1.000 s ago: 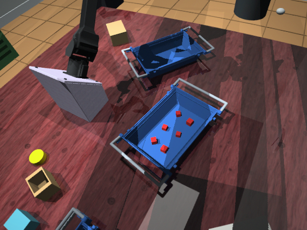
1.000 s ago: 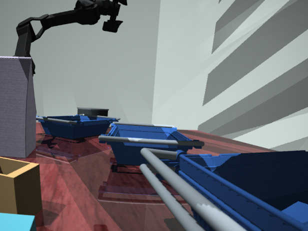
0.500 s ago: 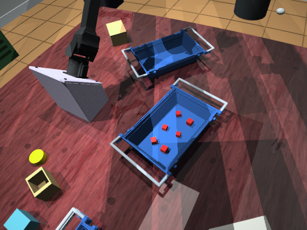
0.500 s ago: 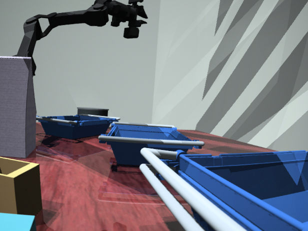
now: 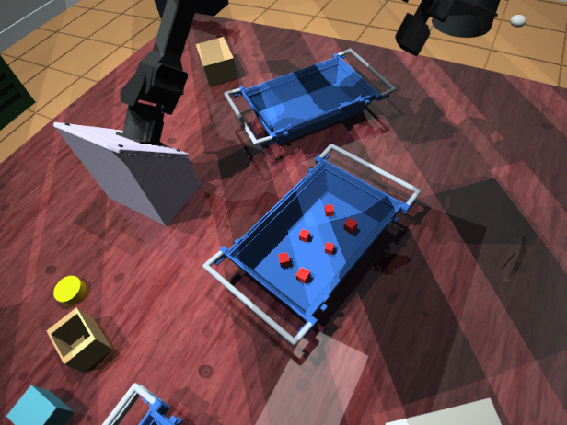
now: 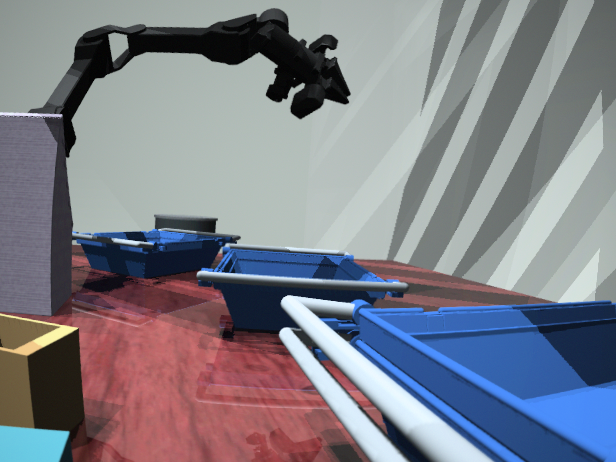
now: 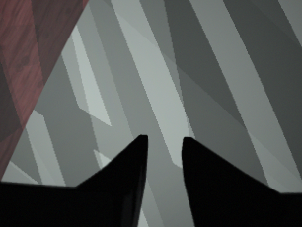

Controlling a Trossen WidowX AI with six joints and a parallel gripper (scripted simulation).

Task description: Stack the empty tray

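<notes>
The loaded blue tray [image 5: 350,189] [image 6: 265,312] stands upright with several small red blocks on its floor. Its near wire bar [image 5: 250,304] [image 6: 305,284] and far wire bar [image 5: 375,169] [image 6: 287,249] are swung out beyond its ends. The empty blue tray [image 5: 299,101] [image 6: 110,260] stands upright behind it, with its own bars out past its ends. My gripper [image 6: 346,95] [image 7: 164,144] is high above the table, away from both trays. Its fingers are slightly apart with nothing between them. The fingertips do not show in the top view.
A tall grey box [image 5: 156,184] [image 6: 30,215] stands left of the trays. A wooden block [image 5: 221,64], yellow disc [image 5: 69,290], open wooden box [image 5: 92,345] [image 6: 55,385] and cyan block [image 5: 39,407] stand around. Another blue tray [image 6: 450,350] with bars is at the near edge.
</notes>
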